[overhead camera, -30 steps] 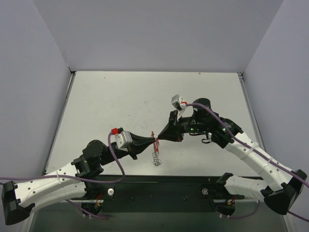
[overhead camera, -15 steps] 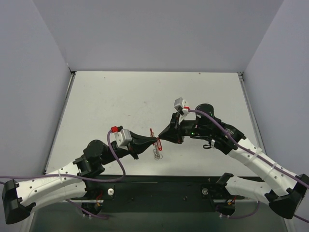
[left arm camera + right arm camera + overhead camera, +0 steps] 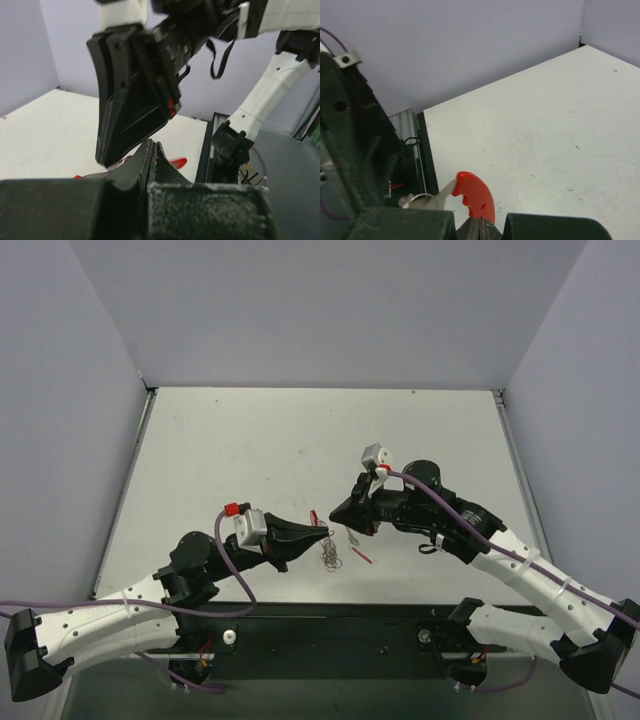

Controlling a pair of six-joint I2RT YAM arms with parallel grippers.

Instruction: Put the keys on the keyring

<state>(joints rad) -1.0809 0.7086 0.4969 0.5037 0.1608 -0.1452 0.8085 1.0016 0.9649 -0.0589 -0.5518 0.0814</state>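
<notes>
My left gripper (image 3: 326,532) is shut; in its wrist view the fingertips (image 3: 154,146) press together. The silver keyring coils bunch just below its tips; I cannot see the grip itself. My right gripper (image 3: 339,522) faces it, tips nearly touching. In the right wrist view my right gripper (image 3: 481,221) is shut; a red-headed key shows beyond the jaws. The key's silver blade extends from its red head. The top view shows red by the tips (image 3: 314,517) and a red sliver (image 3: 362,556) right of the keyring, also in the left wrist view (image 3: 178,162).
The white table (image 3: 300,450) is enclosed by grey walls on three sides. A black rail (image 3: 330,625) with the arm bases runs along the near edge, close below the grippers. The right arm's cable (image 3: 455,505) loops above its wrist.
Both grippers have stayed tip to tip and shifted slightly. The keyring has moved up closer to the left tips. A red sliver now shows to the right of the keyring.
</notes>
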